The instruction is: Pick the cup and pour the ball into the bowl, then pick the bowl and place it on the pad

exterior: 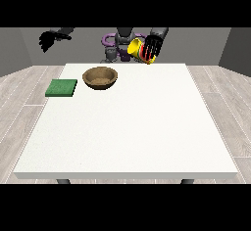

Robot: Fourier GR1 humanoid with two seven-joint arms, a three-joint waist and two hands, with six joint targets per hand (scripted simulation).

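A yellow cup (136, 48) with a red band hangs tilted in the air above the table's far edge. The black hand at the view's right (152, 48) has its fingers curled round the cup. The cup's mouth points toward the view's left. No ball is visible. A brown wooden bowl (100, 77) stands on the table at the far left, below and to the left of the cup. A green square pad (62, 87) lies near the table's left edge, left of the bowl. The hand at the view's left (48, 40) hovers high beyond the table's left corner, away from everything.
The white table (132, 127) spreads wide toward the camera. The robot's body (117, 46) stands behind the far edge. Grey wooden floor surrounds the table.
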